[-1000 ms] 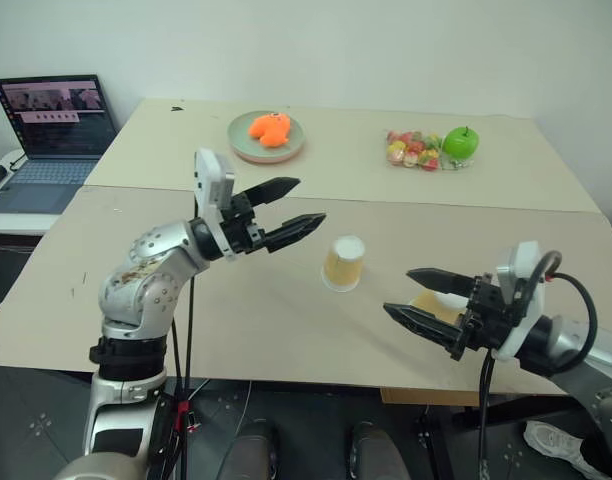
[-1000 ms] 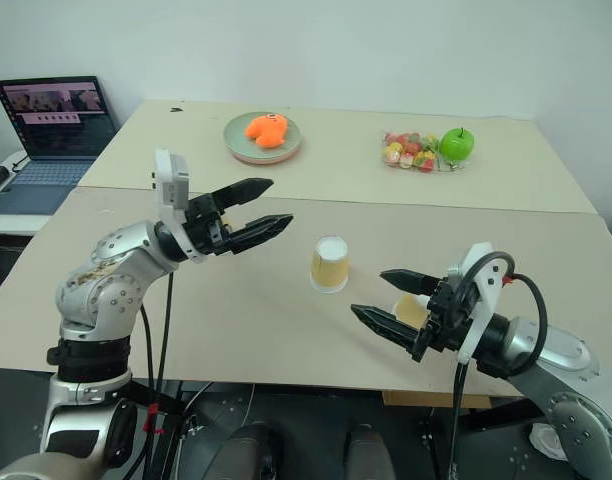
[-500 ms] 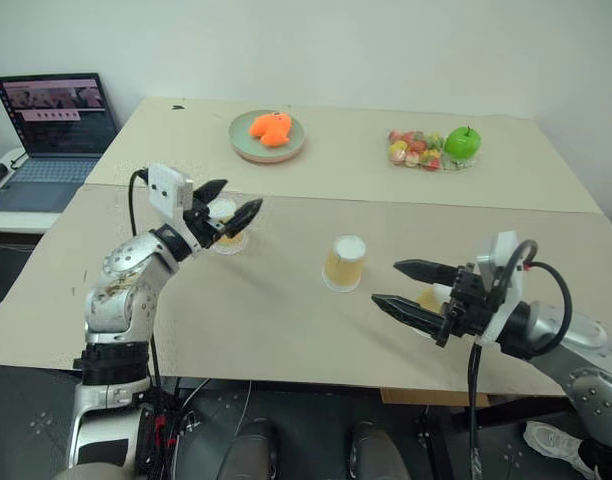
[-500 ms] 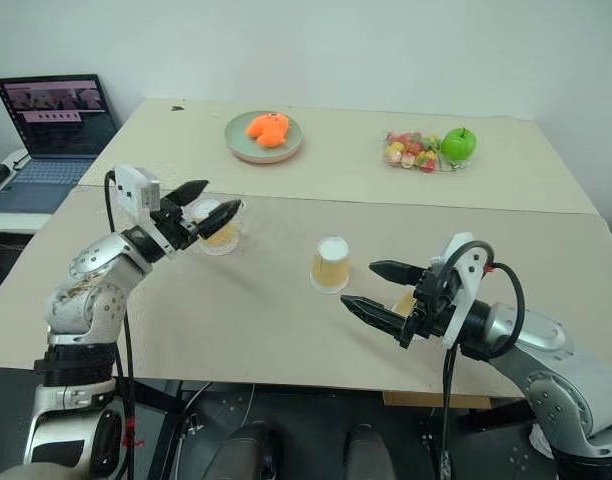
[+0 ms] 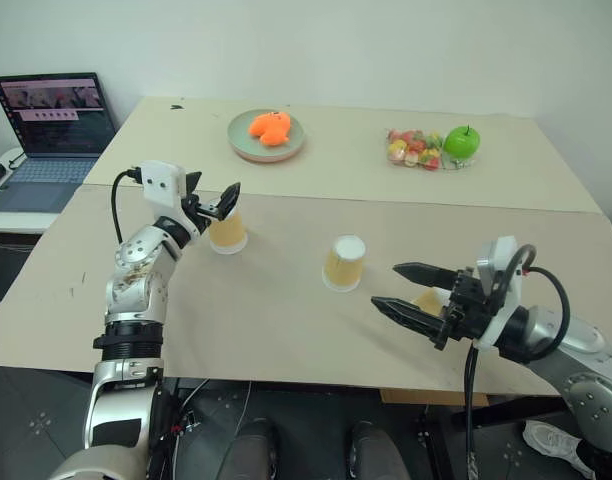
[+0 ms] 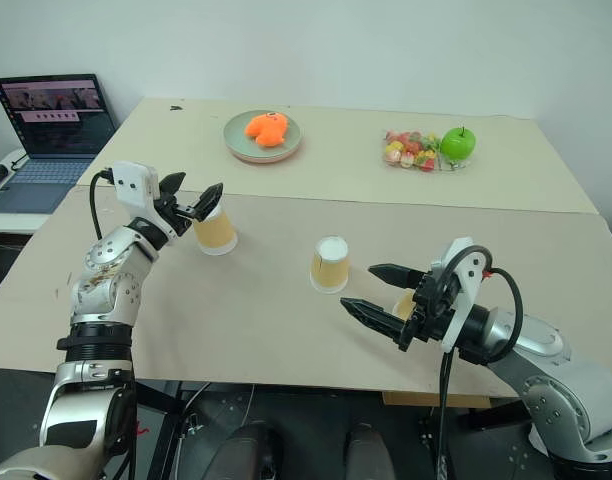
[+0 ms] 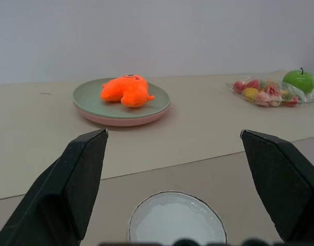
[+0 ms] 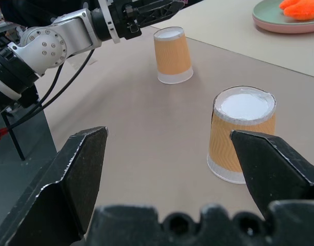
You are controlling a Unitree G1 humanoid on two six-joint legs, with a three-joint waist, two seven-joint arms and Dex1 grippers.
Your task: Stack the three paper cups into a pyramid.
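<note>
A: Cups first: where do the three paper cups stand?

B: All upside down on the near table (image 5: pixel 286 320). Take the middle cup (image 5: pixel 344 264) as the mark: the left cup (image 5: pixel 227 232) stands well to its left and slightly farther back; the third cup (image 5: pixel 427 299) is near it on the right, closer to the robot.

A: Grippers?

B: The left gripper (image 5: pixel 208 200) straddles the left cup's top, fingers spread, not gripping. The right gripper (image 5: pixel 405 291) is spread wide beside the third cup, empty.

A: Risks?

B: Closing high on the taper could squeeze a cup out or tip it; hard pinching may crush paper.
</note>
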